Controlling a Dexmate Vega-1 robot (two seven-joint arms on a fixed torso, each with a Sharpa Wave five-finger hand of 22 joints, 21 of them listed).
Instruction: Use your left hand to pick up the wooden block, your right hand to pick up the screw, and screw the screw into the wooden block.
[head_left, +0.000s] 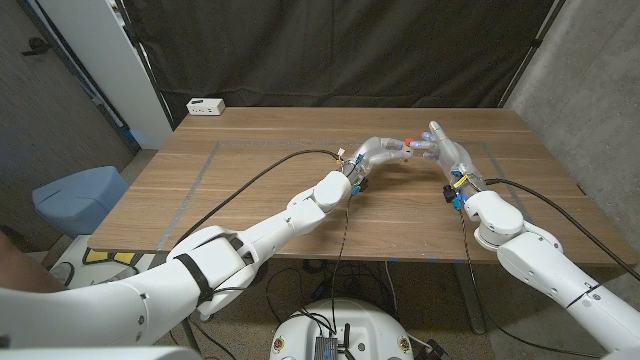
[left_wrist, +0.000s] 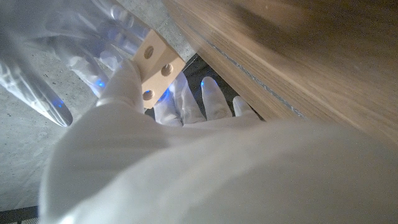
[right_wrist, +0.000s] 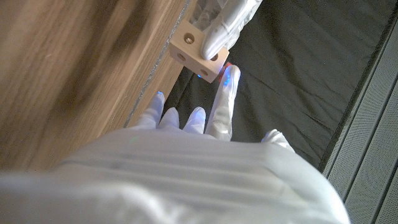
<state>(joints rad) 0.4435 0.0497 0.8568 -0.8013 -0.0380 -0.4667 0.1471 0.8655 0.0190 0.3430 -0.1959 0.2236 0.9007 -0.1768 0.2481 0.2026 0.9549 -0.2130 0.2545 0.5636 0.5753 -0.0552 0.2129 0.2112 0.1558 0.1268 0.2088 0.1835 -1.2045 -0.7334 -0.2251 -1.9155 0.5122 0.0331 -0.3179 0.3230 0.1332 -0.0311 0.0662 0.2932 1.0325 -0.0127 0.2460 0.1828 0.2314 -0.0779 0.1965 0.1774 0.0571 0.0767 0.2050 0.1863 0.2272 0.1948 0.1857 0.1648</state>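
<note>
Wooden block (head_left: 398, 148) sits at the left hand's (head_left: 378, 153) fingertips, held above the table (head_left: 250, 180), in the head view. Right hand (head_left: 445, 152) meets it; a red spot there is too small to identify. Left wrist view: left hand (left_wrist: 134, 93) grips the block (left_wrist: 155, 65). Right wrist view: right hand (right_wrist: 211, 118) has one finger touching the block (right_wrist: 196, 53); cannot tell whether it holds anything, screw not discernible.

No readable text, labels, brands or numbers anywhere, white box (head_left: 205, 106) at the far edge of the surface (head_left: 250, 190) too small to read
</note>
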